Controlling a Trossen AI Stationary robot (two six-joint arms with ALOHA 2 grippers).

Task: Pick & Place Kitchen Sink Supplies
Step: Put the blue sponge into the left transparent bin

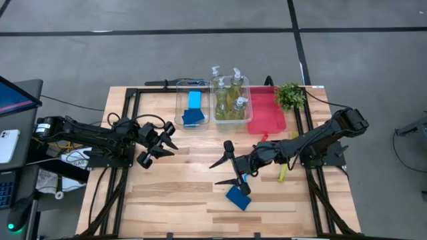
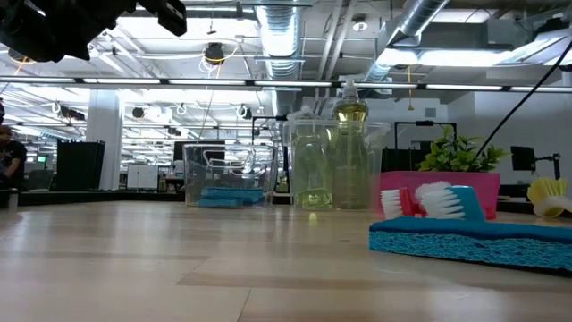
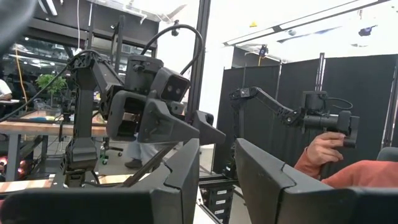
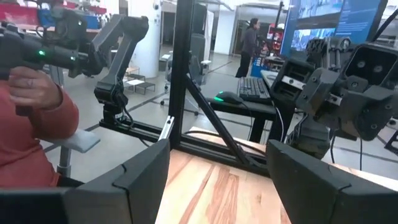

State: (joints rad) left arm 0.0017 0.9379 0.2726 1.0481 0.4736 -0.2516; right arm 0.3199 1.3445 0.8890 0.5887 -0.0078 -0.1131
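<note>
One blue sponge (image 1: 238, 198) lies flat on the table near its front edge, also visible in the low view (image 2: 474, 240). Brush heads with white bristles (image 2: 429, 200) show just behind it. A yellow-green brush (image 1: 282, 175) lies under the right arm. More blue sponges (image 1: 193, 110) sit in the left clear bin, and pump bottles (image 1: 230, 100) stand in the bin beside it. My right gripper (image 1: 215, 175) hovers open just behind the loose sponge and touches nothing. My left gripper (image 1: 171, 145) is open over the table's left half, away from every item.
A red tray (image 1: 267, 113) lies right of the bottle bin, with a small green plant (image 1: 290, 97) at its far right corner. Bare wood spans the table's middle and near left (image 1: 167, 193). A person's hand and red sleeve (image 3: 323, 155) show beyond the table.
</note>
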